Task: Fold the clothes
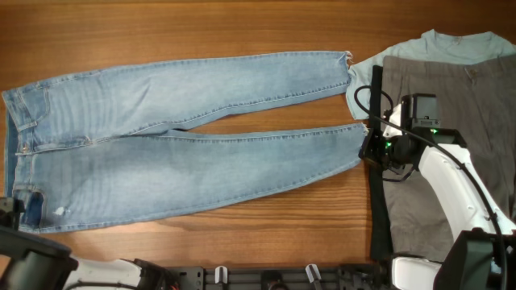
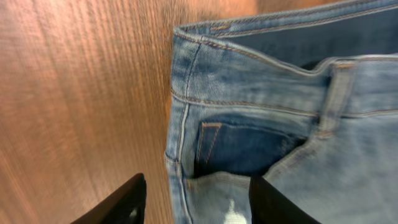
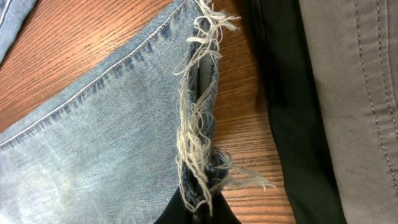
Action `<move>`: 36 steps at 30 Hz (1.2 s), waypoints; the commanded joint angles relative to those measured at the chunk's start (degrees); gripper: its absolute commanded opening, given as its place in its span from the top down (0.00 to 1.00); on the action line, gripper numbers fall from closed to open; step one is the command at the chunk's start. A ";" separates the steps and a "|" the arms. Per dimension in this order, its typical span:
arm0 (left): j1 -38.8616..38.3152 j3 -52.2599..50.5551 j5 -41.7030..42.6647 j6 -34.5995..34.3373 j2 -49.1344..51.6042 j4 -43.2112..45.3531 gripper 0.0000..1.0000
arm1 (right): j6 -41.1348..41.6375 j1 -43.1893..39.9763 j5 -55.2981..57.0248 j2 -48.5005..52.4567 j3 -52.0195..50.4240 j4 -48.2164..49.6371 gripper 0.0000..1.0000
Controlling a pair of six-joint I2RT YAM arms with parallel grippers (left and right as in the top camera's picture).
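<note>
The light-blue jeans (image 1: 185, 137) lie flat on the wooden table, waist at the left, both legs stretched to the right. My right gripper (image 1: 372, 147) is shut on the frayed hem (image 3: 198, 143) of the near leg, with the fingertips (image 3: 199, 211) pinching the fringe low over the table. My left gripper (image 2: 198, 202) is open, its fingers straddling the waist corner and dark pocket (image 2: 242, 146) of the jeans. It sits at the near-left corner in the overhead view (image 1: 11, 211). Grey trousers (image 1: 451, 121) lie on a pale-blue T-shirt (image 1: 435, 47) at the right.
A black strip (image 1: 377, 209) runs front to back between the jeans' hems and the grey trousers; it also shows in the right wrist view (image 3: 292, 124). Bare wood (image 1: 242, 234) lies in front of the jeans. The arm bases sit at the front edge.
</note>
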 commanded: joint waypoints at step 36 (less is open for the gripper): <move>-16.52 8.17 -4.94 0.72 -8.57 -4.76 0.96 | 6.32 4.20 -0.39 10.64 16.87 -3.26 0.96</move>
